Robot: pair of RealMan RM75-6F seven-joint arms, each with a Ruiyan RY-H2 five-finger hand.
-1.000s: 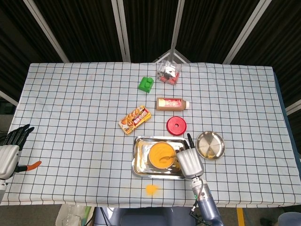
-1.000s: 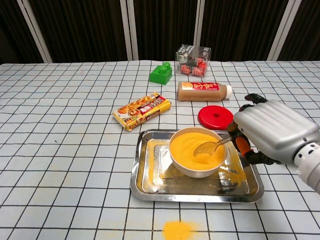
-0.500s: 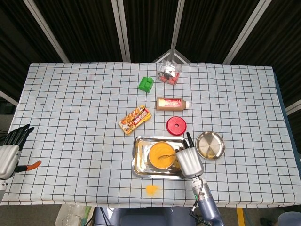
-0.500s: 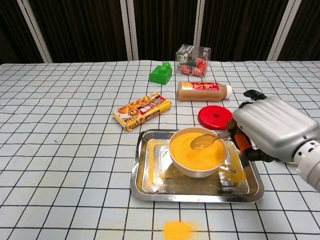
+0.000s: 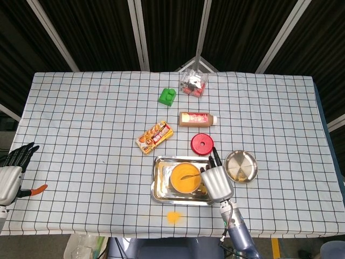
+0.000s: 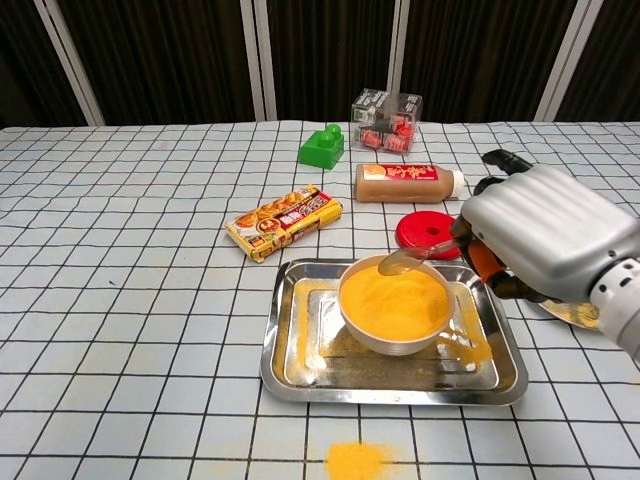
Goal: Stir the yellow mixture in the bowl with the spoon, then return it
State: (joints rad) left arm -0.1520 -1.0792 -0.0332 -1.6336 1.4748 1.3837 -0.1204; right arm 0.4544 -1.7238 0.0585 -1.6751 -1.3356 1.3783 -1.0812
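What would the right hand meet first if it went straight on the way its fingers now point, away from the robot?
Probably the red lid: in the head view the right hand, holding the spoon, points up the table past the tray. Height is unclear, so it might pass above.

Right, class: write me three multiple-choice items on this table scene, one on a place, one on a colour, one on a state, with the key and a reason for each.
1. Where does the bowl of yellow mixture stand?
A. In the metal tray
B. On the red lid
C. On the small steel plate

2. What colour is the toy block near the clear box?
A. Blue
B. Green
C. Red

3. What is the right robot hand doing with the spoon?
A. Not touching it
B. Pressing it flat on the cloth
C. Holding it, its tip over the yellow mixture

Key: 1 A, the tray's rim runs all round the bowl. 2 B, the block is plainly green. 3 C, the handle runs into the hand, and the tip is over the mixture.
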